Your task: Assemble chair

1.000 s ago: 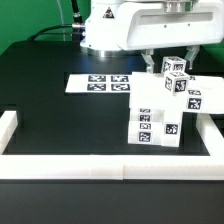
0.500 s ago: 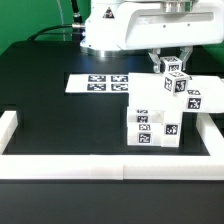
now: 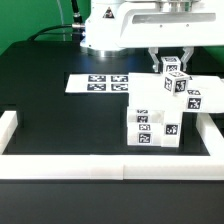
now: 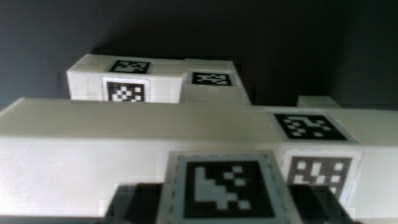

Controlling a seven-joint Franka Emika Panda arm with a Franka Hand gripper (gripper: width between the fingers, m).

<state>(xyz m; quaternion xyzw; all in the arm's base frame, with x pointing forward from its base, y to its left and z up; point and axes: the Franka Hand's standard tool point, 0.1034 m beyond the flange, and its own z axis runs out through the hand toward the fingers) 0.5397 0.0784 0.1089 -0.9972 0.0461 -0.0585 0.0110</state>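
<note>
The chair point(image 3: 152, 118) is a stack of white tagged blocks at the exterior view's right, near the front rail. Two small tagged pieces stand on top of it. My gripper point(image 3: 172, 66) comes down from above with a finger against each side of one of them, shut on it. In the wrist view the same piece point(image 4: 222, 185) fills the space between the two dark fingers point(image 4: 139, 208), with the gripper point(image 4: 222, 206) over a wide white slab point(image 4: 125, 125) of the chair. A further tagged block point(image 4: 151, 80) lies beyond it.
The marker board point(image 3: 100, 83) lies flat on the black table, left of the chair in the exterior view. A white border rail point(image 3: 100, 165) runs along the front, with raised ends at the left point(image 3: 8, 125) and right point(image 3: 212, 135). The robot base point(image 3: 105, 30) stands behind.
The two fingers, set wide either side of the top piece a second ago, have closed in onto its sides. The gripper has turned a little, and the top piece with it.
</note>
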